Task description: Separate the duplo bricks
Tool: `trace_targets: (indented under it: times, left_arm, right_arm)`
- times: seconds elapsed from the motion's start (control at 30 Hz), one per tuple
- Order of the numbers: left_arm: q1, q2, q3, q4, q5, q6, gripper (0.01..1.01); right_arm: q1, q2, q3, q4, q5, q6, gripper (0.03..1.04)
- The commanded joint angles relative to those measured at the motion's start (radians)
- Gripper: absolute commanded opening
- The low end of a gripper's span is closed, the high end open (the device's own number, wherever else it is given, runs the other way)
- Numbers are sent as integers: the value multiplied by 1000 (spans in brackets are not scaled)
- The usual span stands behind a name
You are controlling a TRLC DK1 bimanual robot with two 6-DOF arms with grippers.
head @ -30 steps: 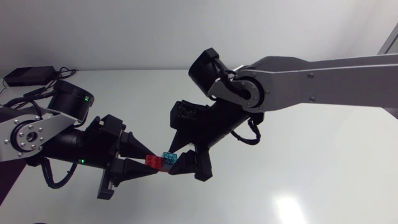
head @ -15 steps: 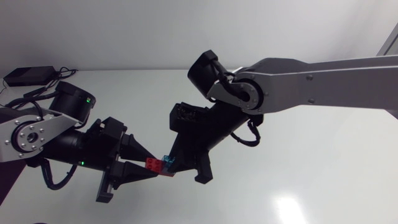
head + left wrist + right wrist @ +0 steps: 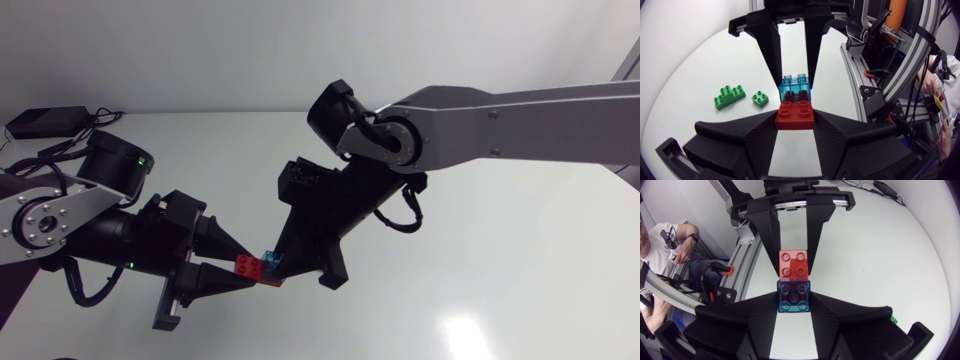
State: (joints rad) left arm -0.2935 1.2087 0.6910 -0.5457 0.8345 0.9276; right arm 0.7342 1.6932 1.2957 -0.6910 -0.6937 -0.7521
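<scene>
A red duplo brick (image 3: 245, 265) and a clear blue duplo brick (image 3: 269, 259) hang joined together above the table, near the middle. My left gripper (image 3: 243, 267) is shut on the red brick (image 3: 795, 114). Facing it, my right gripper (image 3: 276, 261) is shut on the blue brick (image 3: 793, 296). In the left wrist view the blue brick (image 3: 794, 89) sits just ahead of the red one, pinched by the right arm's fingers (image 3: 771, 47). In the right wrist view the red brick (image 3: 794, 264) lies ahead of the blue one, between the left arm's fingers (image 3: 769, 225).
A green stepped duplo piece (image 3: 729, 96) and a small green brick (image 3: 759, 98) lie on the white table below, under the right arm. A black box with cables (image 3: 42, 122) sits at the table's back left corner.
My right gripper's fingers have closed onto the blue brick; a second ago they stood apart around it. The joined bricks and both arms have hardly shifted.
</scene>
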Motion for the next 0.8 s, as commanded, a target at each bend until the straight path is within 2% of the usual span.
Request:
trace_targets:
  times: [0.0,0.3,0.5,0.77]
  left_arm:
    - [13,-15,-21,10,9,39,410]
    - [30,11,-13,9,11,27,410]
    - [30,25,-19,0,12,25,410]
    - [28,17,-21,1,14,5,425]
  right_arm:
    - [14,-9,-32,18,13,5,284]
    - [68,-110,-148,160,134,80,284]
    - [67,-138,-156,168,172,79,284]
    - [70,-125,-157,166,168,80,284]
